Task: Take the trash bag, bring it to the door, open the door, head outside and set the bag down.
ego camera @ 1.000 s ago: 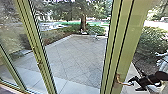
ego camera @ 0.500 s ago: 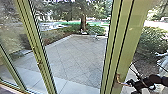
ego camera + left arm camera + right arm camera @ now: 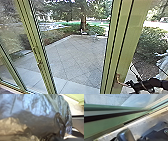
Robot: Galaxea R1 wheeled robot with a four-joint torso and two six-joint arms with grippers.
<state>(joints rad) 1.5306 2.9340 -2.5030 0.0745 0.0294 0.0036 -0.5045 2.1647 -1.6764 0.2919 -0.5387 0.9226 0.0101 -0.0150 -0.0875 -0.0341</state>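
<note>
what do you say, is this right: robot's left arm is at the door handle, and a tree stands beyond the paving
Not the left arm: the head view shows the right arm at the door handle, and a tree does stand beyond the paving.

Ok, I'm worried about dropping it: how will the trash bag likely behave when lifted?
The bag will probably sag rather than hold its shape, as its sides are loosely creased. Its glossy surface looks somewhat slippery, and the thin-looking, crinkled folds suggest it could tear if snagged. Its weight I can't judge.
</note>
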